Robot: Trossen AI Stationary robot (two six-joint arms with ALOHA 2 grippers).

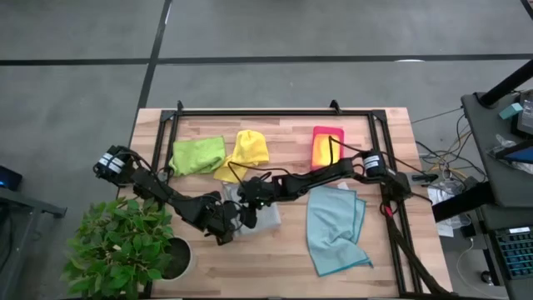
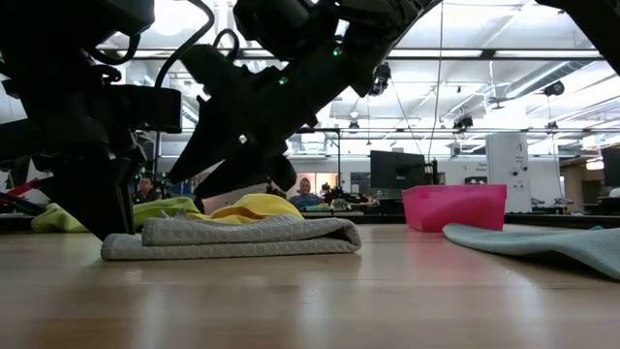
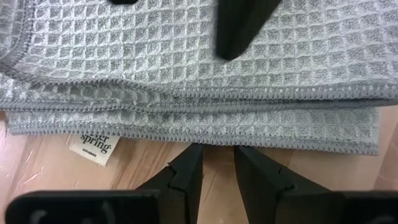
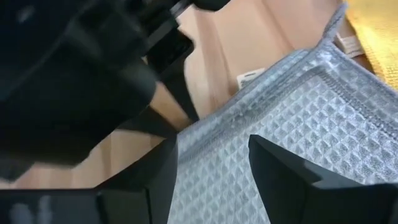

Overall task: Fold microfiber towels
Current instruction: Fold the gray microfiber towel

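The grey towel (image 1: 263,218) is lying folded in layers on the counter (image 1: 275,267), near the front and between my two arms; in the low view (image 2: 232,237) it is sitting flat with its layered edges stacked. I am seeing my left claw (image 3: 216,167) sitting just off the towel's hemmed edge, over bare wood, its fingers only slightly parted and pinching nothing, beside the small white label (image 3: 94,147) poking out from under the cloth. My right claw (image 4: 211,165) is hovering over the top of the grey weave, fingers spread apart with nothing between them, and I am catching the left arm's dark body beyond it. Behind the grey towel, the yellow towel (image 1: 243,154) and the lime green towel (image 1: 197,155) are lying crumpled side by side, touching. The pink tray (image 1: 326,147) is sitting toward the back, and the light blue towel (image 1: 335,226) is lying loosely spread on the right side, well apart from both claws.
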